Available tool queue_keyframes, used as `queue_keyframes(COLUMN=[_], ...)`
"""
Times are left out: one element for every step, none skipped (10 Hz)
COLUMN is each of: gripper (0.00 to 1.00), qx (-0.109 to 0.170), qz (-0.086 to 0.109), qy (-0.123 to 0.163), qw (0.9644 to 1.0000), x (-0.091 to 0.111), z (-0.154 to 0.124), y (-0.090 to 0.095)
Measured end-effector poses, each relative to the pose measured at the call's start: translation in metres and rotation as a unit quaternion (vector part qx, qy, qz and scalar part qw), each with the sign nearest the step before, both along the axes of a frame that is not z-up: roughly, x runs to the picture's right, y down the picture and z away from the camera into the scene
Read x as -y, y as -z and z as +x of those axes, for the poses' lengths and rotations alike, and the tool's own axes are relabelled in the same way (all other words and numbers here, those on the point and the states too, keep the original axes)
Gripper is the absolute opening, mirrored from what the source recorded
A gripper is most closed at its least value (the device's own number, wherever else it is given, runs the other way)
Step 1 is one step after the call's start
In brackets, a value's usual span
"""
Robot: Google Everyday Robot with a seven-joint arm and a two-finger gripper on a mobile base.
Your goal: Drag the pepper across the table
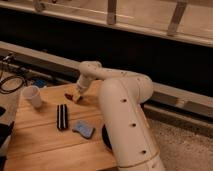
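Note:
The pepper (69, 95) is a small dark red piece lying on the wooden table (45, 140) near its far edge. My gripper (77, 97) is at the end of the white arm, down at the table and right beside the pepper's right end, seemingly touching it. The arm's large white body (125, 120) fills the right side of the view and hides the table's right part.
A white cup (32, 96) stands at the table's left. A black-and-white striped bar (62, 116) lies mid-table, and a blue sponge-like piece (84, 129) lies to its right. Black cables (12, 80) lie on the floor beyond the left edge. A dark wall runs behind.

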State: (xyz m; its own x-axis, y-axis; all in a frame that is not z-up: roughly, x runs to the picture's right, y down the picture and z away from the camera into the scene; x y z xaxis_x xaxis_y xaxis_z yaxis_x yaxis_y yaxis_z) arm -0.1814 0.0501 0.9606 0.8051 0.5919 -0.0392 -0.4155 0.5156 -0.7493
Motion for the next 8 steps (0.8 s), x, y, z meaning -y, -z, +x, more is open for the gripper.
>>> queue_keyframes(gripper=[0.0, 0.0, 0.0, 0.0, 0.0, 0.0, 0.0, 0.0], qx=[-0.003, -0.007, -0.012, -0.016, -0.021, -0.024, -0.029, -0.033], qz=[0.018, 0.03, 0.048, 0.067, 0.076, 0.078, 0.077, 0.074], qy=[-0.011, -0.018, -0.023, -0.027, -0.029, -0.033, -0.04, -0.045], qw=[0.9998, 0.9994, 0.9985, 0.9972, 0.9965, 0.9961, 0.9958, 0.9957], x=[0.008, 0.016, 0.027, 0.041, 0.049, 0.053, 0.055, 0.054], z=[-0.002, -0.001, -0.003, -0.007, -0.009, -0.01, -0.008, -0.005], y=[0.005, 0.011, 0.021, 0.035, 0.042, 0.048, 0.053, 0.052])
